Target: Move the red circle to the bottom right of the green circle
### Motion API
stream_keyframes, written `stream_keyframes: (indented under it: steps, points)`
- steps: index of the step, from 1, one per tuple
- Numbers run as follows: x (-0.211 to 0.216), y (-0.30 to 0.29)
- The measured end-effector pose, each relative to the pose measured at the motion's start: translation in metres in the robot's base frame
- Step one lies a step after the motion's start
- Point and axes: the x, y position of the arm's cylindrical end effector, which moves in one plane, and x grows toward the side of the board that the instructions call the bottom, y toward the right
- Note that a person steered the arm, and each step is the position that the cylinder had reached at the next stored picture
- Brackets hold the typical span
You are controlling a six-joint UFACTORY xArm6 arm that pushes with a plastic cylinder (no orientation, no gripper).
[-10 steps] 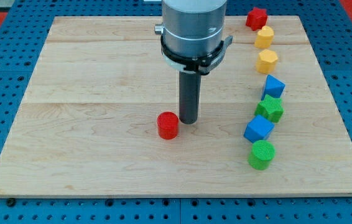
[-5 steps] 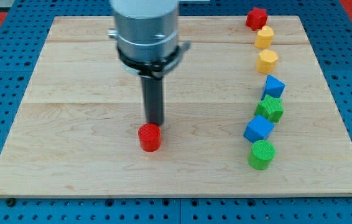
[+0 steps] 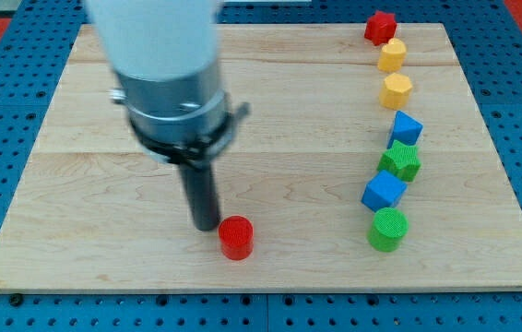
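Camera view: my tip (image 3: 207, 224) touching small red circle block (image 3: 236, 237) just right, no pincer to see; next, push right past green circle block (image 3: 389, 229).

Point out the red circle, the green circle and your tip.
red circle (image 3: 236, 237), camera view, on its top face.
green circle (image 3: 389, 229), camera view, on its top face.
my tip (image 3: 207, 225), camera view, the rod's very end, left of the red circle.

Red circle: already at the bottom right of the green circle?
No. The red circle sits well toward the view's left of the green circle, with my tip just beside it on its left.
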Motion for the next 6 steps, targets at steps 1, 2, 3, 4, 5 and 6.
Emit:
stream_keyframes:
  steps: [1,2,3,4,5,6]
  points:
    - [0.011,0.039]
    - [0.028,0.031]
    - [0.047,0.06]
    - [0.04,0.127]
    - [0.043,0.173]
    - [0.051,0.173]
